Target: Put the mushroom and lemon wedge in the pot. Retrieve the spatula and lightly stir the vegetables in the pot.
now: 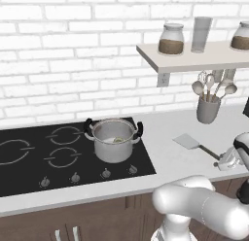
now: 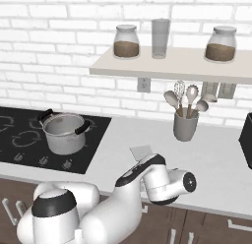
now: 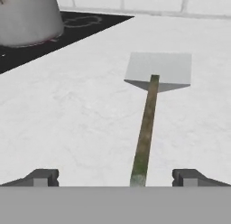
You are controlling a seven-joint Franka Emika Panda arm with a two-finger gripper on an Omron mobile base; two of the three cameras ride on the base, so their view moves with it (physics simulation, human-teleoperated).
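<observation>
Pot (image 1: 114, 139) on black cooktop (image 1: 29, 167), upright, two black side handles; small pale yellow-green bit inside, probably lemon wedge (image 1: 118, 140), too small to confirm. Mushroom not made out. Hand view: pot cut off at 11 o'clock corner. Spatula (image 1: 193, 144) flat on white tabletop (image 1: 165, 128), at 3 o'clock of pot, well apart; grey squarish blade toward pot, thin dark handle running to 4 o'clock. Right base view: blade (image 2: 141, 151) partly hidden behind arm. Gripper (image 3: 115, 178) low over handle end, jaws spread wide, one fingertip each side, not touching. Utensil cup (image 1: 208, 109) at 1 o'clock of spatula.
</observation>
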